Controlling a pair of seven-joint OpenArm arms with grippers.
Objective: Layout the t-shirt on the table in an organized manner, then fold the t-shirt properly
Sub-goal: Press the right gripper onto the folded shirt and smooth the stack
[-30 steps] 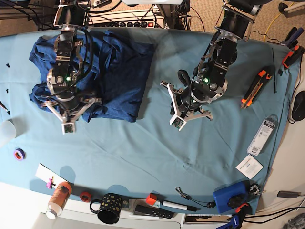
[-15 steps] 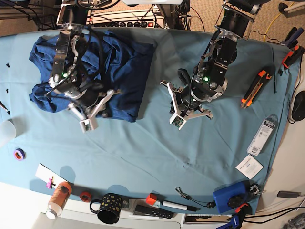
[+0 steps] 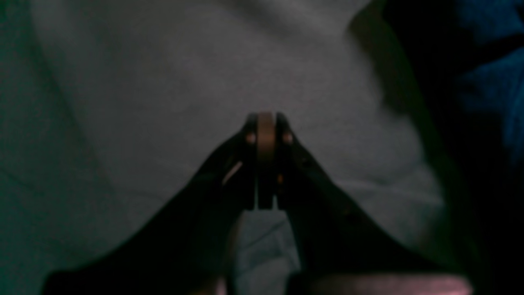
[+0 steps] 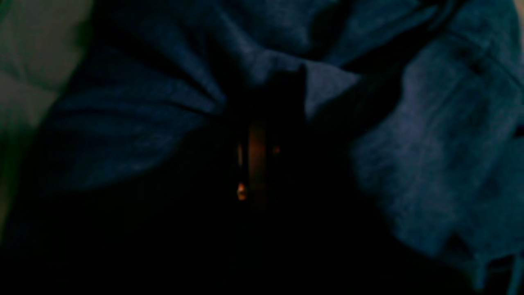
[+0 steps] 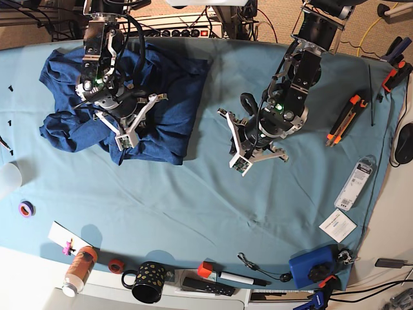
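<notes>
navy fabric of the t-shirt [image 5: 155, 97] lies bunched and creased at the far left part of the table [image 5: 193, 200], so the layout looks barely begun and all folding remains. the right gripper [image 5: 110, 126] sits over the shirt with jaws closed; whether it pinches cloth is too dark to tell. the left gripper [image 5: 248, 132] hovers closed and empty above bare teal cloth. a utility knife [image 5: 342, 119], mug [image 5: 147, 282] and tape rolls [image 5: 26, 208] line the edges, well apart from the shirt
</notes>
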